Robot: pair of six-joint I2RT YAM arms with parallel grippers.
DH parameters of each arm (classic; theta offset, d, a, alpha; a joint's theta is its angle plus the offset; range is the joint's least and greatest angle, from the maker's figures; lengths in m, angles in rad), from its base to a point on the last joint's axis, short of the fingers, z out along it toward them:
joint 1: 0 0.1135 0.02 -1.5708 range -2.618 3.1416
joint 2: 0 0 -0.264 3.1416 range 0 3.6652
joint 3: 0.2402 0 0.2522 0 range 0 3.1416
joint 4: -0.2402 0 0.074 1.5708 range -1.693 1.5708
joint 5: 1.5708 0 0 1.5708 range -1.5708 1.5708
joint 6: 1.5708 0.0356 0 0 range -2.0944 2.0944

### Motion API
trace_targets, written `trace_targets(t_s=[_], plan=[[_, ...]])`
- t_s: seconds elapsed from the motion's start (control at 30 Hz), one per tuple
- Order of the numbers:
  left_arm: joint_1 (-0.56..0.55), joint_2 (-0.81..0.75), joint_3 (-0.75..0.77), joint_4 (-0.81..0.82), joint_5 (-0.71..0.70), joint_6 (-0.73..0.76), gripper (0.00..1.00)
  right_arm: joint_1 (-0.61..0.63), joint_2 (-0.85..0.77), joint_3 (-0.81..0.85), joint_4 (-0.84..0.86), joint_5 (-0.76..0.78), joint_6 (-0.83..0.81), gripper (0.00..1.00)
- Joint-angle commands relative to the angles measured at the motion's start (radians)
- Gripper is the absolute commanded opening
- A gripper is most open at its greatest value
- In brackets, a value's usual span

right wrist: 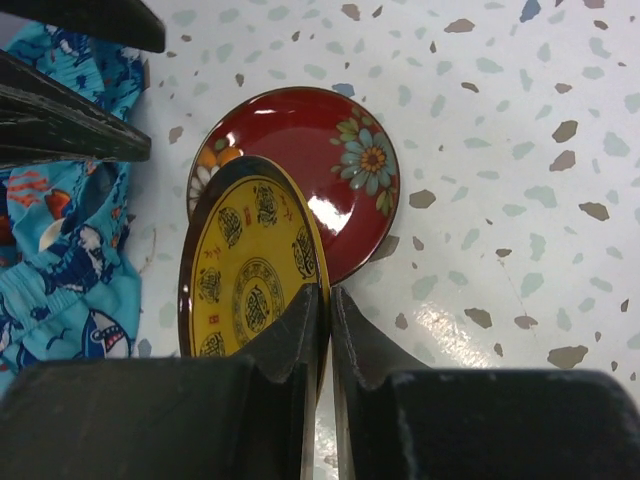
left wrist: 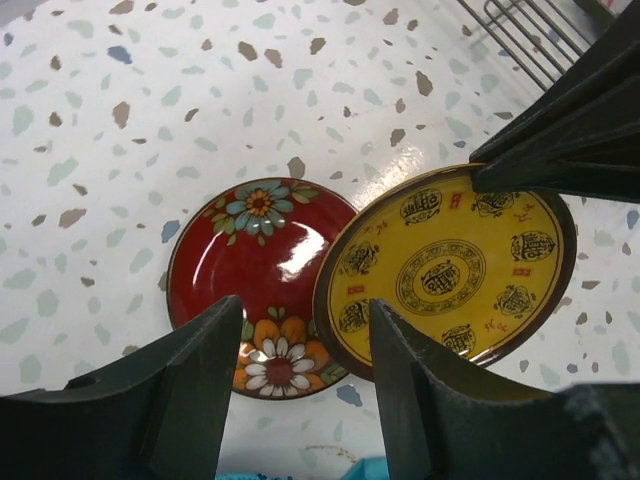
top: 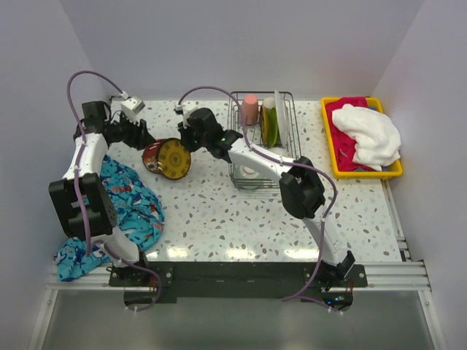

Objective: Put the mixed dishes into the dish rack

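**Holding the yellow plate by its rim: mind the slip**

Your right gripper is clamped on the rim of the yellow plate. The plate stands tilted on edge and overlaps the red plate, which lies flat on the desk. Your left gripper hangs open just beside both, holding nothing. The dish rack, with a pink cup and a green plate in it, sits to the right. A pinch this thin may let the plate swivel or slide out. If it does, it could drop onto the red plate or clip the rack's wires.
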Motion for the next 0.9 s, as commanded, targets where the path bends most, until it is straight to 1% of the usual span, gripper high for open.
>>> trace_targets(t_s=[0.0,0.03,0.07,0.1,0.13,0.17,0.2,0.27,0.4,0.47,0.6,0.67,0.7,0.73,0.77,0.8,0.83,0.87], plan=[[0.004,0.072,0.04,-0.136,0.177,0.316,0.59,-0.006,-0.093,-0.055,0.093,-0.096,-0.069,0.0],[0.004,0.1,0.063,-0.24,0.2,0.362,0.59,-0.006,-0.098,-0.061,0.092,-0.098,-0.074,0.0],[0.005,0.153,0.083,-0.292,0.252,0.448,0.99,-0.006,-0.099,-0.061,0.087,-0.1,-0.076,0.0],[0.004,0.179,0.124,-0.338,0.27,0.481,1.0,-0.006,-0.108,-0.064,0.084,-0.101,-0.079,0.0],[0.004,0.204,0.144,-0.421,0.284,0.51,1.0,-0.006,-0.113,-0.075,0.086,-0.103,-0.085,0.0],[-0.001,0.244,0.159,-0.453,0.298,0.55,1.0,-0.006,-0.119,-0.081,0.092,-0.101,-0.088,0.0],[-0.002,0.261,0.181,-0.472,0.3,0.556,1.0,-0.006,-0.13,-0.093,0.095,-0.104,-0.091,0.0],[-0.005,0.275,0.179,-0.463,0.297,0.546,1.0,-0.006,-0.139,-0.099,0.096,-0.113,-0.097,0.0],[-0.013,0.256,0.133,-0.353,0.287,0.495,1.0,-0.004,-0.153,-0.106,0.099,-0.144,-0.105,0.0],[-0.018,0.261,0.14,-0.346,0.317,0.481,1.0,-0.003,-0.156,-0.106,0.102,-0.161,-0.103,0.0],[-0.037,0.276,0.161,-0.385,0.35,0.493,0.99,-0.004,-0.148,-0.081,0.096,-0.175,-0.103,0.0],[-0.047,0.298,0.184,-0.412,0.367,0.508,0.93,-0.004,-0.144,-0.07,0.093,-0.173,-0.105,0.0],[-0.047,0.312,0.202,-0.482,0.372,0.533,0.9,-0.004,-0.141,-0.058,0.089,-0.175,-0.105,0.0],[-0.05,0.348,0.222,-0.525,0.378,0.561,0.8,-0.004,-0.136,-0.05,0.083,-0.176,-0.112,0.0],[-0.051,0.367,0.266,-0.567,0.39,0.609,0.75,-0.004,-0.129,-0.044,0.072,-0.175,-0.115,0.0],[-0.051,0.385,0.287,-0.649,0.396,0.637,0.7,-0.004,-0.125,-0.034,0.066,-0.175,-0.12,0.0],[-0.051,0.417,0.305,-0.676,0.398,0.659,0.43,-0.004,-0.124,-0.031,0.061,-0.173,-0.129,0.0],[-0.051,0.43,0.323,-0.679,0.393,0.641,0.26,-0.004,-0.122,-0.03,0.056,-0.178,-0.134,0.0]])
